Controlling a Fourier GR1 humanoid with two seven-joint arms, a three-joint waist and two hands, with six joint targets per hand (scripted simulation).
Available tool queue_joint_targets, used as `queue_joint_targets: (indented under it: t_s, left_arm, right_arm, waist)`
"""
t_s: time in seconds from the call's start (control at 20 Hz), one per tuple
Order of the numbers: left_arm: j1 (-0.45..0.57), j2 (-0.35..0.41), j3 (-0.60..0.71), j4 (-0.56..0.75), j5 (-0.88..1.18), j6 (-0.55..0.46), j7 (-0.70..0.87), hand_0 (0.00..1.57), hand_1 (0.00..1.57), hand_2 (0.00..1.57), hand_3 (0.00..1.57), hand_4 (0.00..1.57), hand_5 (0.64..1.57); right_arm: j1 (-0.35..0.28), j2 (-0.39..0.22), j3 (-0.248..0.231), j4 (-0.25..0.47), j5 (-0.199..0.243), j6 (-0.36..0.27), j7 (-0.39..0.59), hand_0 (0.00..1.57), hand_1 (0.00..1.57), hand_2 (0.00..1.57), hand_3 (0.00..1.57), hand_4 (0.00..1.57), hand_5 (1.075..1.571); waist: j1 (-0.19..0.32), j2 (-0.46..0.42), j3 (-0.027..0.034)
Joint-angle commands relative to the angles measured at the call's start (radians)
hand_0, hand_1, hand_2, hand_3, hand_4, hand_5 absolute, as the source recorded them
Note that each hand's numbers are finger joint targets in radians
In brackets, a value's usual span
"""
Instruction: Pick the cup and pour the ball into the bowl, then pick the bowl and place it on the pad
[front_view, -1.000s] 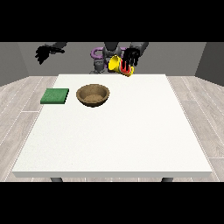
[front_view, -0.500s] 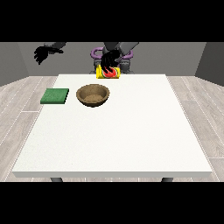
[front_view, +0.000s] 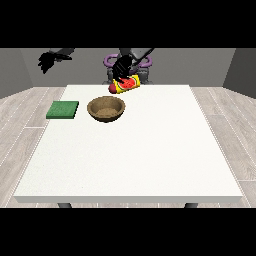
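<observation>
Table (front_view: 150, 160): it is large and white, and most of its surface toward the camera and toward the view's right has nothing on it, so there is wide room there.
Far edge: all the things are gathered near the table's far edge, on the view's left half.
Bowl (front_view: 106, 108): the brown bowl stands upright on the table, a little inside the far edge. I cannot see any ball in it.
Pad (front_view: 63, 110): the green pad lies flat near the table's left edge, just beside the bowl but not touching it.
My hand at the view's right (front_view: 122, 66): it is in the air over the far edge, and its fingers are curled round the cup.
Cup (front_view: 125, 85): the yellow and red cup is tipped almost on its side, above the table, beyond the bowl's far rim and a little to the right of it.
My hand at the view's left (front_view: 48, 60): it is raised beyond the table's far left corner, holding nothing, fingers loosely spread.
Change: one second ago the cup was already held tipped beyond the bowl; now it is still tilted there. The bowl and the pad keep their places.
</observation>
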Motion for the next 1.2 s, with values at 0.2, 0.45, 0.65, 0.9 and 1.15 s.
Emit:
queue_joint_targets:
  t_s: [0.2, 0.45, 0.65, 0.9, 1.15]
  left_arm:
    - [0.035, 0.013, 0.221, -0.117, 0.169, 0.086, -0.031, 1.48, 1.48, 1.57, 1.57, 1.5, 1.222]
    - [0.148, -0.033, 0.492, -0.235, 0.45, 0.277, 0.028, 1.24, 1.24, 1.54, 1.43, 1.51, 1.196]
    - [0.262, -0.064, 0.642, -0.356, 0.749, 0.406, -0.05, 0.56, 0.56, 0.0, 0.0, 0.89, 1.502]
    - [0.372, -0.065, 0.682, -0.509, 1.173, 0.409, -0.229, 0.0, 0.0, 0.0, 0.0, 0.0, 1.553]
    - [0.489, -0.065, 0.642, -0.629, 1.45, 0.246, -0.48, 0.0, 0.0, 0.0, 0.0, 0.0, 1.565]
  right_arm:
    - [0.011, 0.003, -0.022, 0.018, -0.012, -0.045, 0.049, 0.0, 0.0, 0.0, 0.0, 0.0, 1.569]
    - [0.019, 0.029, -0.038, 0.007, -0.017, -0.096, 0.048, 0.0, 0.0, 0.0, 0.0, 0.0, 1.567]
    - [-0.019, 0.086, -0.023, -0.006, -0.021, -0.126, 0.035, 0.0, 0.0, 0.0, 0.0, 0.36, 1.568]
    - [-0.1, 0.137, 0.016, -0.047, 0.013, -0.2, 0.037, 0.0, 0.0, 0.0, 0.0, 0.28, 1.567]
    - [-0.148, 0.22, 0.032, -0.057, 0.059, -0.361, 0.06, 0.0, 0.0, 0.0, 0.0, 0.21, 1.571]
  waist:
    - [0.092, -0.024, -0.0049]
    - [0.159, 0.007, -0.0125]
    - [0.177, 0.102, -0.0236]
    - [0.148, 0.2, -0.0207]
    - [0.251, 0.231, -0.0073]
